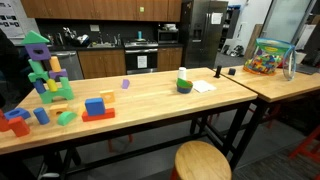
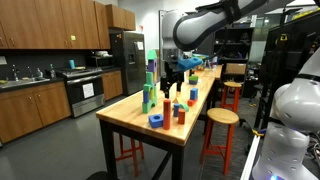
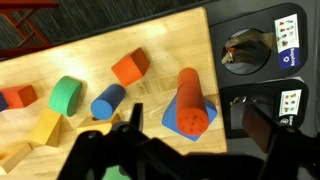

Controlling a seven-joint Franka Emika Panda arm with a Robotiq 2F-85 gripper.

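In the wrist view my gripper [image 3: 198, 122] is open and empty, with one dark finger on each side. Below it an orange-red cylinder [image 3: 190, 100] stands upright beside a blue square block [image 3: 172, 122] near the table's edge. An orange block [image 3: 130, 66], a blue cylinder [image 3: 107, 100], a green half-round block [image 3: 65, 95] and a yellow block [image 3: 45, 127] lie to one side. In an exterior view the gripper [image 2: 178, 70] hangs well above the wooden table [image 2: 135, 118], over the blocks and touching nothing.
A tall block tower shows in both exterior views [image 1: 45, 70] [image 2: 150, 85]. A green bowl [image 1: 184, 84], a white paper [image 1: 203, 87] and a clear bin of toys [image 1: 268, 57] sit further along. Round stools [image 1: 202, 160] [image 2: 221, 117] stand beside the table.
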